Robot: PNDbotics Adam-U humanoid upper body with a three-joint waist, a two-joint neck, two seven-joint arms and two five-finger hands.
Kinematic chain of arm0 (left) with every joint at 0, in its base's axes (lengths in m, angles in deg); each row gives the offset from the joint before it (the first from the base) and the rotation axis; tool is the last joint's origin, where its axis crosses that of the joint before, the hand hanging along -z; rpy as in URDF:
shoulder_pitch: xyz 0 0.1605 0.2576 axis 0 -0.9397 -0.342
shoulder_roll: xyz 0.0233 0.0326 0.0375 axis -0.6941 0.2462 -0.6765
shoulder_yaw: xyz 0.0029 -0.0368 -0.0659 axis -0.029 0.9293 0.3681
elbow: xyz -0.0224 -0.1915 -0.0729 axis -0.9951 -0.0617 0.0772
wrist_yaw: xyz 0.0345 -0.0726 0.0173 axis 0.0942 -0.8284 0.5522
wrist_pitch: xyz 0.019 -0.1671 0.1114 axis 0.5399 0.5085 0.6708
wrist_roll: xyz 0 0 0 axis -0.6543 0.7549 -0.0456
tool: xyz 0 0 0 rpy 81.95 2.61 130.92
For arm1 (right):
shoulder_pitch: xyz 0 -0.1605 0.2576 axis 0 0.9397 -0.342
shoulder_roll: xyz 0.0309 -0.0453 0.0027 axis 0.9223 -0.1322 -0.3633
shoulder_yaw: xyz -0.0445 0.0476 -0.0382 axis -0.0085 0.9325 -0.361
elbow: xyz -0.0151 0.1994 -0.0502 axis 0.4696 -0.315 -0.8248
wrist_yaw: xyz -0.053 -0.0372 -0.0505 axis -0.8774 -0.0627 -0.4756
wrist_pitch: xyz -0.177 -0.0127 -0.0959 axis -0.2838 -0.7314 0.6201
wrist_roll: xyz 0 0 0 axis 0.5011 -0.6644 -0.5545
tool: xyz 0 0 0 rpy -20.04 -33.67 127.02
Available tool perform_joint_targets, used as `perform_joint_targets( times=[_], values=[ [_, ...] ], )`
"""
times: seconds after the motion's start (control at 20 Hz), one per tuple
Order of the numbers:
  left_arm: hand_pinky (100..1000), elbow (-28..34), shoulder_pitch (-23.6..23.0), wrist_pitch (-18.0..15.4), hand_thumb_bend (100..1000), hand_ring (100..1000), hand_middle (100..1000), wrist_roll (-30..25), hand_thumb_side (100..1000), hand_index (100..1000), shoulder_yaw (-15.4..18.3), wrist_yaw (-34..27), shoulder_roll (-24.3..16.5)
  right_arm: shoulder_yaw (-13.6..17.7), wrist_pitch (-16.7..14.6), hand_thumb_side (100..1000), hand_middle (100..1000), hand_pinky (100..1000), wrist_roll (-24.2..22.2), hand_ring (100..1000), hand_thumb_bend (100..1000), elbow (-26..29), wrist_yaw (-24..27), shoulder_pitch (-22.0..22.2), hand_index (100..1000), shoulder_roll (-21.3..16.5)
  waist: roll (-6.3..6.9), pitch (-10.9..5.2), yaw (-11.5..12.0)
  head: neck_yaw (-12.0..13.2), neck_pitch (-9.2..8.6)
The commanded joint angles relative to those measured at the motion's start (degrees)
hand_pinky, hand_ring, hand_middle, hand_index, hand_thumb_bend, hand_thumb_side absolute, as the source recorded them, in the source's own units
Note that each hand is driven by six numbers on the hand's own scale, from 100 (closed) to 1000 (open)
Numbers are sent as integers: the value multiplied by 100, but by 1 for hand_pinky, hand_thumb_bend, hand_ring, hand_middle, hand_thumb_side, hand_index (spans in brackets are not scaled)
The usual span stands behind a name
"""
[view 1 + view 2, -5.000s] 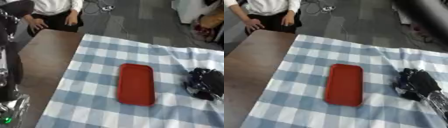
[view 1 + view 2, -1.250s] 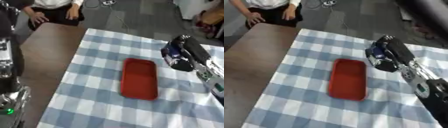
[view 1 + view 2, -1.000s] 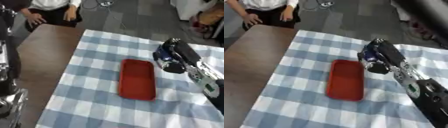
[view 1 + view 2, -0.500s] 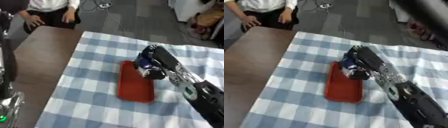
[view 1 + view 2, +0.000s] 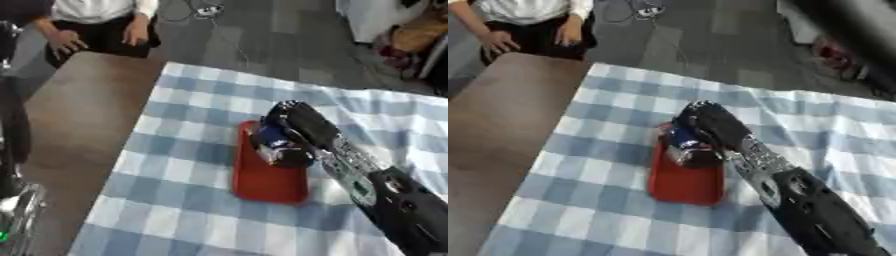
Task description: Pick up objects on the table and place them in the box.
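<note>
1. The tray (image 5: 262, 182) is laid on the cloth (image 5: 184, 150), near the cloth's middle.
2. The right hand (image 5: 293, 131) is held over the far end of the tray, with its arm (image 5: 385, 195) running off to the tray's near right.
3. A small object (image 5: 273, 142) is enclosed by that hand's curled fingers, above the tray's far half.
4. The bare table (image 5: 79, 115) is seen to the left of the tray, beyond the cloth's edge.
5. The left arm (image 5: 13, 150) is seen far left of the tray; its hand cannot be made out.
</note>
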Motion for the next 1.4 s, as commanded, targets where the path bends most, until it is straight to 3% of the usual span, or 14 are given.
perform_joint_targets(
  times=[0.05, 0.5, 0.65, 0.7, 0.75, 0.8, 0.85, 0.9, 0.95, 1.0, 1.1, 1.15, 1.2, 1.4],
  values=[
    [781, 94, 98, -17, 222, 692, 869, -1, 786, 896, -6, -22, -1, 101, -27, 919, 100, 100, 100, 100, 150, -109, -142, -167, 186, -11, 37, -77, 20, -87, -54],
    [781, 94, 151, -29, 221, 692, 869, -7, 788, 896, -6, -41, 38, 273, 0, 986, 100, 100, 463, 100, 180, -605, -575, -228, 196, 97, 49, -15, 62, -130, -122],
    [781, 94, 152, -29, 220, 692, 869, -13, 788, 897, -9, -44, 36, 316, 120, 1000, 100, 100, 700, 100, 140, -645, -919, -233, 217, 91, 49, -10, 61, -132, -127],
    [781, 94, 151, -28, 220, 692, 869, -14, 789, 896, -9, -45, 35, 322, 181, 1000, 330, 100, 780, 120, 189, -661, -1073, -234, 447, 88, 49, -11, 59, -133, -127],
    [781, 94, 151, -28, 220, 692, 869, -16, 789, 896, -9, -46, 34, 330, 267, 1000, 330, 100, 849, 120, 189, -684, -1256, -231, 447, 91, 50, -11, 57, -136, -127],
    [781, 94, 151, -29, 220, 692, 869, -17, 788, 896, -10, -47, 34, 332, 348, 1000, 483, 100, 882, 297, 223, -724, -1428, -228, 590, 99, 52, -11, 56, -137, -129],
    [781, 94, 151, -30, 220, 692, 869, -18, 788, 896, -9, -48, 35, 333, 409, 1000, 549, 100, 890, 398, 226, -764, -1571, -225, 653, 112, 53, -12, 56, -137, -130],
    [781, 94, 151, -31, 220, 692, 869, -19, 788, 896, -9, -49, 35, 338, 443, 1000, 600, 100, 894, 486, 294, -795, -1668, -224, 691, 126, 54, -12, 55, -136, -130],
    [781, 94, 151, -32, 220, 692, 869, -19, 788, 896, -8, -49, 35, 340, 459, 1000, 581, 100, 895, 453, 225, -819, -1735, -222, 675, 135, 54, -12, 54, -133, -132],
    [781, 94, 150, -32, 220, 692, 869, -20, 788, 896, -8, -50, 33, 341, 462, 1000, 657, 100, 886, 544, 206, -847, -1787, -211, 718, 143, 53, -13, 51, -131, -133],
    [781, 94, 149, -33, 220, 692, 869, -22, 789, 896, -9, -50, 30, 350, 449, 1000, 696, 155, 876, 584, 196, -889, -1835, -194, 746, 164, 52, -12, 48, -129, -131],
    [781, 94, 149, -33, 220, 692, 869, -22, 789, 896, -9, -50, 29, 354, 434, 1000, 674, 106, 880, 560, 200, -908, -1834, -185, 730, 177, 52, -11, 47, -127, -128],
    [781, 94, 149, -33, 220, 691, 868, -22, 788, 896, -8, -50, 29, 357, 421, 1000, 720, 205, 886, 609, 186, -920, -1834, -182, 765, 183, 52, -10, 48, -125, -127],
    [781, 94, 148, -35, 220, 691, 869, -20, 789, 896, -7, -49, 29, 350, 363, 1000, 748, 261, 928, 637, 175, -934, -1814, -169, 782, 203, 50, -8, 52, -112, -119]
  ],
)
